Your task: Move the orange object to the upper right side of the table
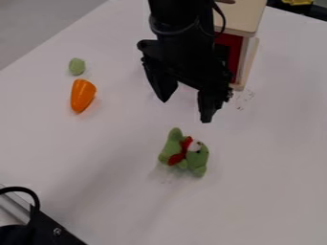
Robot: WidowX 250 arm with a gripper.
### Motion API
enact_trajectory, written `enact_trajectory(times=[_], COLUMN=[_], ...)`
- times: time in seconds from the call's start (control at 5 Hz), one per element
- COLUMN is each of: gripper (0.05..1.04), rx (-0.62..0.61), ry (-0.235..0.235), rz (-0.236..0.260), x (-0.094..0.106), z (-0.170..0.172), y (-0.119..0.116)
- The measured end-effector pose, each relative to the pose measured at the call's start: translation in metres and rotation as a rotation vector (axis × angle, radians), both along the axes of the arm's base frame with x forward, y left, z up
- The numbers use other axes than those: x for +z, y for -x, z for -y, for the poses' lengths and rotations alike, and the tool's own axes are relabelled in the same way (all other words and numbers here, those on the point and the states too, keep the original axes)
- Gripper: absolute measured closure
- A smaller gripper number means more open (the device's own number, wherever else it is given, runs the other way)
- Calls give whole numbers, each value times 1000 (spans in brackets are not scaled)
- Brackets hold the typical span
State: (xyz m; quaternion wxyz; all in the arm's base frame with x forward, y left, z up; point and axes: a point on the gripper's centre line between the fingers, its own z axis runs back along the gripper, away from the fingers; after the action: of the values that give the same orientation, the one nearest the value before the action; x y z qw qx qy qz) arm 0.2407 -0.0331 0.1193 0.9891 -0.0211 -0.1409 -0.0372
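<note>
Orange obj point(83, 95) lies on its side on the L part of the counter point(275, 167), tapered end twd the bottom of the view, small green obj point(76, 66) just beyond its wide end, near but apart. Claw point(186, 110) hangs mid-view, tips spread wide w/ nothing btwn them, over the stretch btwn the wooden box point(245, 21) and the green plush point(184, 155); plush is nearer the camera, tips look apart from it. So step in hand, I'd say, is the approach: no grasp made, orange obj well off to the claw's side. Next move prob. = swing across to the L of the view, keep the tips wide, line up over the thick middle & set them either side of the long body, then lower & close. Rounded, prob. smooth skin could slip if pinched at the taper. After that: lift, carry past the box, set down upper R.
</note>
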Motion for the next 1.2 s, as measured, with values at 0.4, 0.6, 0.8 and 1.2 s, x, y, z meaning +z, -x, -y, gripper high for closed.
enact_trajectory(times=[0.4, 0.6, 0.8, 1.2], gripper=[83, 83, 83, 83], rx=[67, 193, 319, 436], ry=[6, -20, -66, -104], rz=[-57, -59, -88, -171], x=[-5, 1, -11, -49], z=[-37, -79, -124, -168], y=[-2, -7, -7, -16])
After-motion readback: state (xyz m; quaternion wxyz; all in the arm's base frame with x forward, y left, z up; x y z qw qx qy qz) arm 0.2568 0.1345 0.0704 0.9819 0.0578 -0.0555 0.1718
